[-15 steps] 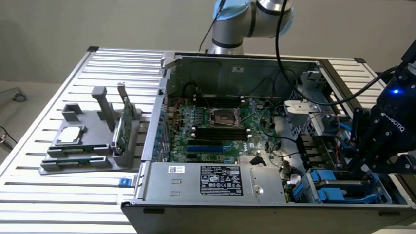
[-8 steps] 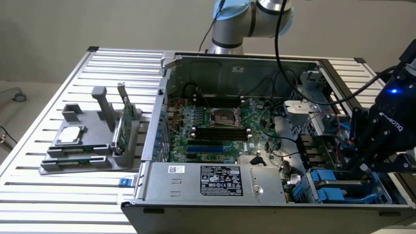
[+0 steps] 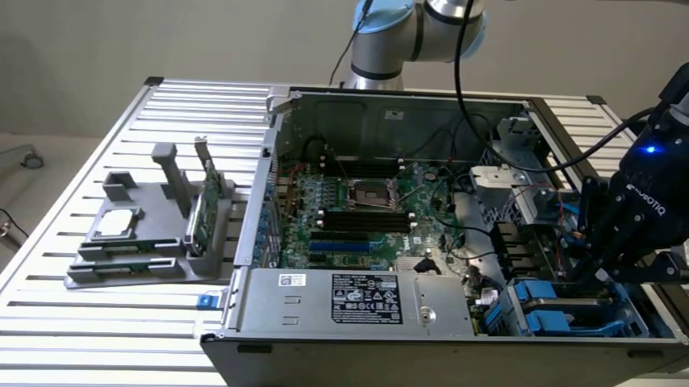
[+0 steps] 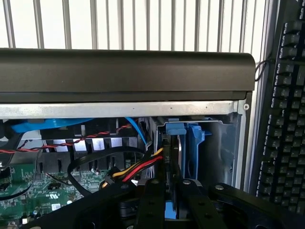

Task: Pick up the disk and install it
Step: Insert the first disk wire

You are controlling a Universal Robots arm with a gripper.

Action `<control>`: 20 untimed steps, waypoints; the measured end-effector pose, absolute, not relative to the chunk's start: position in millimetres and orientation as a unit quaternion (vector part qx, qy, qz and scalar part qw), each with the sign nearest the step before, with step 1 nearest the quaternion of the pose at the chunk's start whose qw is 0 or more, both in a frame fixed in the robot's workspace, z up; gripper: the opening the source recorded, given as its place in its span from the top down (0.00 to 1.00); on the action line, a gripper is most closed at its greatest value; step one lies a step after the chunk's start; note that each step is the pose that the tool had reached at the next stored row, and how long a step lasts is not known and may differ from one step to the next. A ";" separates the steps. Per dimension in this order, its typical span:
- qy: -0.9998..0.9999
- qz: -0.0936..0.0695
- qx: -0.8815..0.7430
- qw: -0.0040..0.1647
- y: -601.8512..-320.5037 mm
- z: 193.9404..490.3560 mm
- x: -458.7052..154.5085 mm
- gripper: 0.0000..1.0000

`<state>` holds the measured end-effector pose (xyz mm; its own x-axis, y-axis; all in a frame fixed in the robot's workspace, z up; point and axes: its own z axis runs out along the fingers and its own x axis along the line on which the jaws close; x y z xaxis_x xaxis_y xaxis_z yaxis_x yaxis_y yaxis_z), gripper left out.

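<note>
Look at the disk (image 4: 178, 157) in the wrist view: you see it edge-on, a thin dark-sided slab standing upright with a blue plastic frame along its side and a blue clip at its far end. It sits in the drive bay at the corner of the open computer case (image 3: 356, 334), beside a second blue carrier (image 4: 196, 148) and close to a bundle of yellow, red and black cables (image 4: 131, 171). The claw (image 4: 174, 200) has its 2 black fingers (image 4: 151, 202) drawn close together, 1 on each side of the disk's near edge, so it grips the disk across its thin dimension. In the exterior view the claw (image 3: 603, 270) reaches down into the case at the exterior view's right, just above 2 blue carriers (image 3: 549, 310) in the lower bay; the disk itself is hard to make out there behind the black wrist body. The arm (image 3: 415, 36) rises from behind the case, its grey and blue joints at the top of that view, and its wrist hangs over the right side of the case with a small blue light lit. The case lies open on the slatted metal bench (image 3: 76, 339), showing the green motherboard (image 3: 356, 210) and a silver power supply (image 3: 356, 300). A grey parts stand (image 3: 161, 242) sits on the bench at the exterior view's left. In the wrist view a black keyboard (image 4: 286, 119) lies beyond the case wall.
</note>
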<state>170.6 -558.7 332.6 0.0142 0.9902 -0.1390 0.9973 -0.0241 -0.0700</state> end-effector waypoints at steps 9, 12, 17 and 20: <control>0.698 -0.074 0.711 0.024 -558.6 333.1 170.7 0.70; 0.698 -0.075 0.711 0.023 -558.6 335.2 170.6 0.64; 0.698 -0.076 0.711 0.022 -558.6 340.2 170.6 0.64; 0.698 -0.076 0.711 0.022 -558.7 344.2 170.6 0.64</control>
